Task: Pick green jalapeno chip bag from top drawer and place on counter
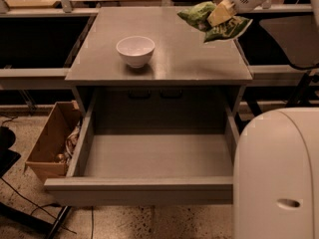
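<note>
Right of the round white bowl [135, 50], over the grey bench [189, 54]:
hand [218, 16] pinching a crinkled green foil chip bag [227, 31].

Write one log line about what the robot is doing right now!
gripper: shut on green jalapeno chip bag | position: over counter, back-right corner | top drawer: open | white bowl: on counter

I can read no word, brand or number anywhere. The green jalapeno chip bag [227, 31] carries pale printing (too blurred for me to make out a single letter). My gripper [219, 15] has its fingers closed on that bag, over the far right corner of the counter [174, 59].
</note>
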